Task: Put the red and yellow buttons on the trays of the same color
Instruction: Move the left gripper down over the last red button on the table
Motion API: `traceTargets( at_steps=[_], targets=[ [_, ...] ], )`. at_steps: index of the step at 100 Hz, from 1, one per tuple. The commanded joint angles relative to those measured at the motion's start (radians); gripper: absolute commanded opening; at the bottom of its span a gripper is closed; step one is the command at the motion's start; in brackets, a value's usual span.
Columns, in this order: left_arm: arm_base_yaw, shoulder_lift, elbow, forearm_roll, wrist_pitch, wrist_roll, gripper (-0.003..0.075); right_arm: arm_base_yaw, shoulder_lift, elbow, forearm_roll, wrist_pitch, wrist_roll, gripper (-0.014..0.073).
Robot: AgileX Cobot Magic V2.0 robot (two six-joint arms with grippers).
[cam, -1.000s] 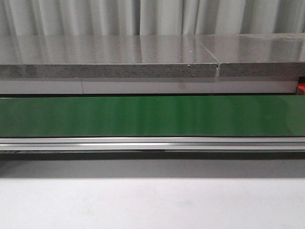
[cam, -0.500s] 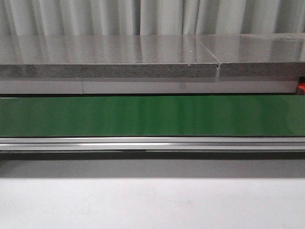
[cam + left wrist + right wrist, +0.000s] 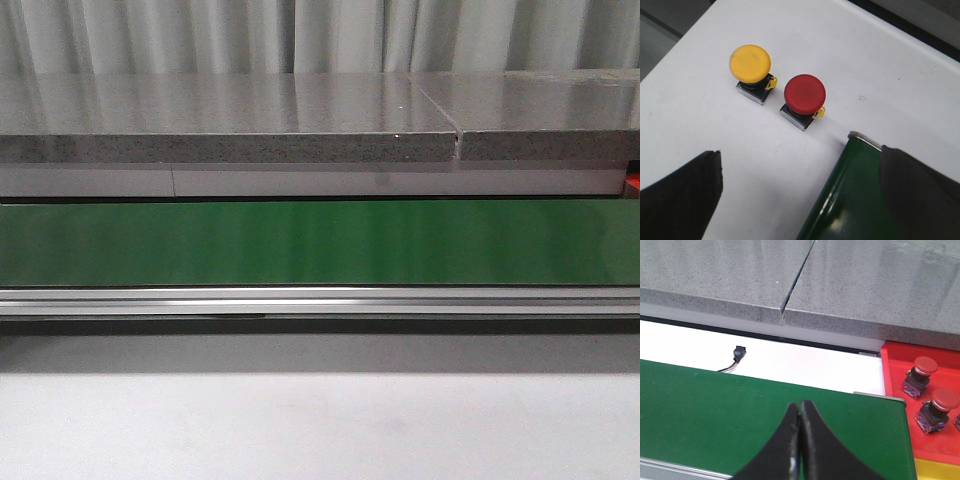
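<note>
In the left wrist view a yellow button (image 3: 750, 63) and a red button (image 3: 804, 93) stand side by side on the white surface (image 3: 850, 65), beyond my left gripper (image 3: 800, 172), which is open and holds nothing. The right wrist view shows my right gripper (image 3: 800, 405) shut and empty above the green belt (image 3: 715, 405). A red tray (image 3: 892, 370) at the belt's end holds at least three red buttons (image 3: 924, 366) (image 3: 944, 401). A strip of the yellow tray (image 3: 937, 470) shows just in front of it. Neither gripper appears in the front view.
The green conveyor belt (image 3: 320, 242) runs across the front view, with a metal rail (image 3: 320, 300) in front and a grey stone ledge (image 3: 230, 120) behind. Its end (image 3: 855, 190) sits under my left gripper. A small black connector (image 3: 739, 353) lies on white beside the belt.
</note>
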Motion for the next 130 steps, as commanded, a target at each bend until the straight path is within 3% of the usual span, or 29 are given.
traceTargets(
  at_steps=[1,63,130],
  targets=[
    [0.005,0.027,-0.072,-0.002,-0.052,-0.007,0.0622,-0.001,-0.004,-0.026,0.01,-0.062,-0.007,-0.0067],
    [0.005,0.31,-0.269,-0.009,-0.063,-0.007,0.0622,-0.001,-0.004,-0.026,0.01,-0.062,-0.007,-0.0067],
    [0.007,0.381,-0.281,-0.02,-0.117,-0.007,0.0622,-0.001,-0.004,-0.026,0.01,-0.062,-0.007,-0.0067]
  ],
)
